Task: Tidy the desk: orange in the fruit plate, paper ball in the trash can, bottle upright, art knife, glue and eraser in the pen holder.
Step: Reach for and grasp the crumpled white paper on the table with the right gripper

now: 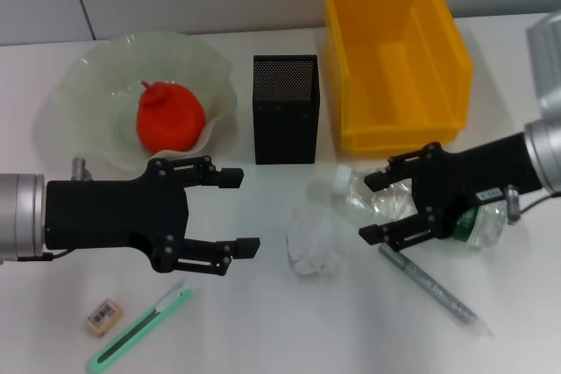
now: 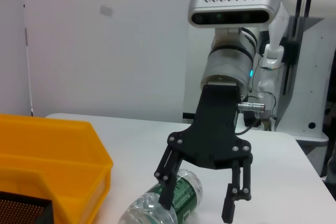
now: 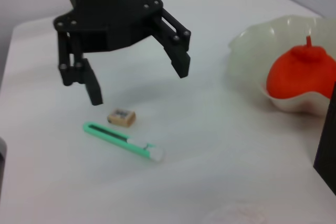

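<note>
- The right gripper [image 1: 379,208] has its fingers spread above a clear bottle [image 1: 399,203] lying on its side on the table [image 1: 263,321].
- The left gripper [image 1: 238,212] hovers with fingers apart above the green art knife [image 1: 140,328] and eraser [image 1: 102,316].
- The orange [image 1: 169,117] sits in the fruit plate [image 1: 88,85].
- The paper ball [image 1: 313,241] lies between the grippers.

We can read no text anywhere; the clear plastic bottle [image 1: 412,208] has a green label [image 2: 185,194] whose print we cannot make out, and the small beige eraser [image 1: 104,316] carries a dark, illegible printed patch
</note>
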Controlling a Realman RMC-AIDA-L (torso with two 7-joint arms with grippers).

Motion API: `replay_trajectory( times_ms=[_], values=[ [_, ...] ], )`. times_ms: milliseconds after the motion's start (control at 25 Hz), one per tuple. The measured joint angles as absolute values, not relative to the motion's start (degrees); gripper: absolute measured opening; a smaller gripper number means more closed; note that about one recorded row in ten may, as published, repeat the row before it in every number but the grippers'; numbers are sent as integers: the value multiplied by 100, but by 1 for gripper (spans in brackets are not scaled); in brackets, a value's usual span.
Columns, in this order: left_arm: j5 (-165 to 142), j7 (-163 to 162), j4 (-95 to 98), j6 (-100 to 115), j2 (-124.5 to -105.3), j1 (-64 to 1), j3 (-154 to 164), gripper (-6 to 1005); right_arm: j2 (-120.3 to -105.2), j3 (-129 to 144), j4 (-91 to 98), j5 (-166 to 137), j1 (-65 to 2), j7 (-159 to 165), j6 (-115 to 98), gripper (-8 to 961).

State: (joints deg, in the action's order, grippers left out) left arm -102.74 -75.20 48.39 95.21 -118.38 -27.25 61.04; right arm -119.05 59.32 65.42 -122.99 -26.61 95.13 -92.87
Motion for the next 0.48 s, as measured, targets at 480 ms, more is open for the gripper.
replay_trajectory(
  times_ms=[480],
  values=[
    [-10275,-7370,4729,9472,-11840,-2723,6108,865,-11910,6149,6254,-13111,-3336,10186,-8991,762]
  ],
)
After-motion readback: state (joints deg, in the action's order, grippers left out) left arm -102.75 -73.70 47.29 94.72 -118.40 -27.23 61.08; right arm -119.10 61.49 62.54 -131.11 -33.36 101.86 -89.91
